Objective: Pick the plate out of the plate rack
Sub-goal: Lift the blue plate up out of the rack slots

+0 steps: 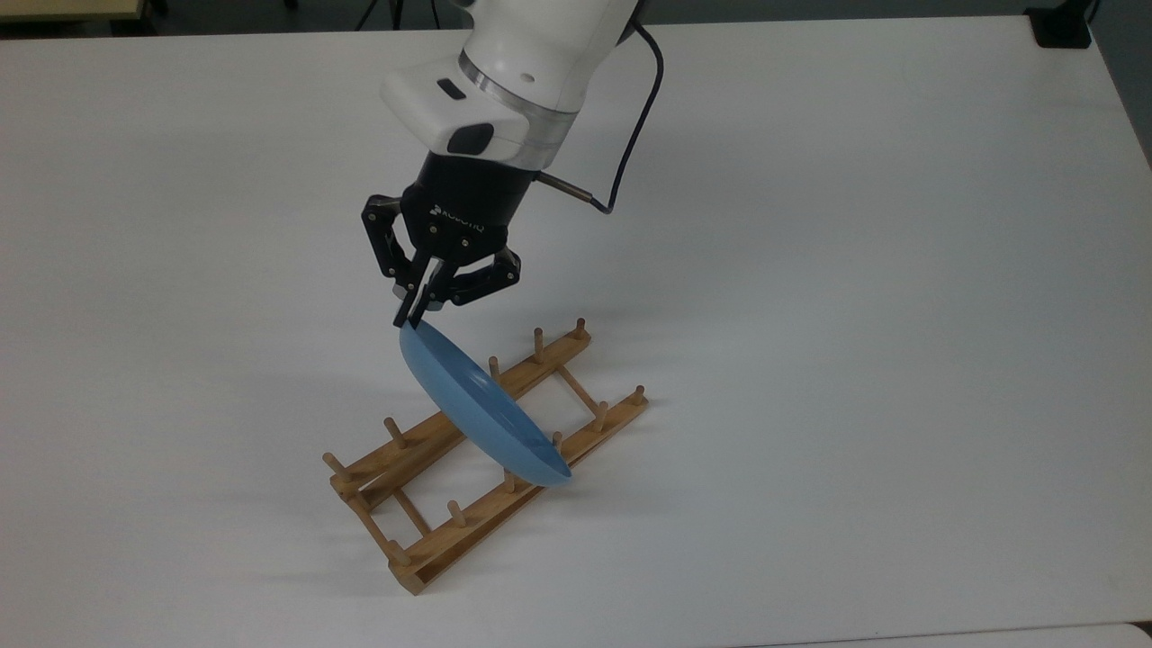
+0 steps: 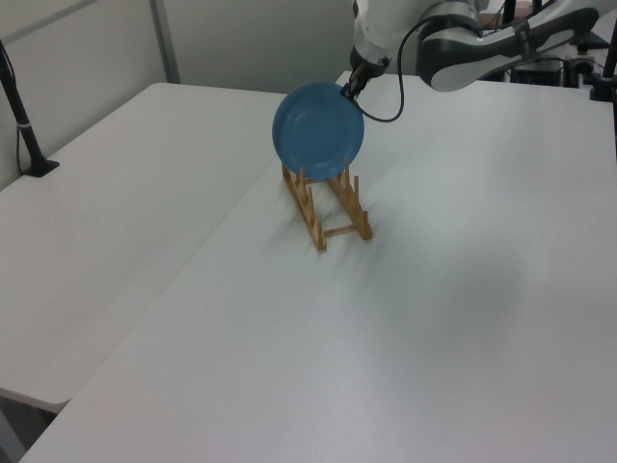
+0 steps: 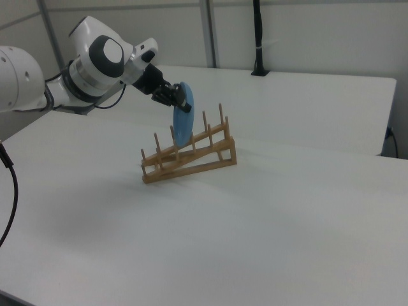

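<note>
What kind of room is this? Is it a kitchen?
Probably not a kitchen; it looks like a robot lab or test room. A white robot arm works over plain white tables, the only kitchen things are one blue plate and a wooden plate rack, and a black clamp post stands behind.

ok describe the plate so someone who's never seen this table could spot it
On the white table stands a light-brown wooden plate rack. The plate stands on edge among its pegs, its top rim pinched by the black gripper: it is round and blue.
</note>
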Motion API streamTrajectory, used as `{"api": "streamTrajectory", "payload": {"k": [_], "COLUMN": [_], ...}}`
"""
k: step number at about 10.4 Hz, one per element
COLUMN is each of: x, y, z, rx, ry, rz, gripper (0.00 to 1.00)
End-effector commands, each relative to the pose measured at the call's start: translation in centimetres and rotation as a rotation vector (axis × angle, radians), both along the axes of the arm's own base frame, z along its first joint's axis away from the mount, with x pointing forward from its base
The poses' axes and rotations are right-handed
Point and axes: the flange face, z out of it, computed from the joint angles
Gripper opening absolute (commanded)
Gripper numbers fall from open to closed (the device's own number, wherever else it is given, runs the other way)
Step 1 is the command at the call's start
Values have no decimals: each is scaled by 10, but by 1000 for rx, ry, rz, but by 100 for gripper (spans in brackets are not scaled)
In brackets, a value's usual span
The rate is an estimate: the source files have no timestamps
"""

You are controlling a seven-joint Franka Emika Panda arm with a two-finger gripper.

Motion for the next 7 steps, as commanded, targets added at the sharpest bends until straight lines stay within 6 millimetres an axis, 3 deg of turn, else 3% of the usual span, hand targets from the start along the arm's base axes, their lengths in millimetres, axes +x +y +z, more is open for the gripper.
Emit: {"api": "streamTrajectory", "payload": {"k": [1,7], "x": [-11,-15], "y": [-9,-19], "z": [31,45], "rx": [-5,64], "ry": [-62,-81], "rz": [0,-42], "gripper": [0,0]}}
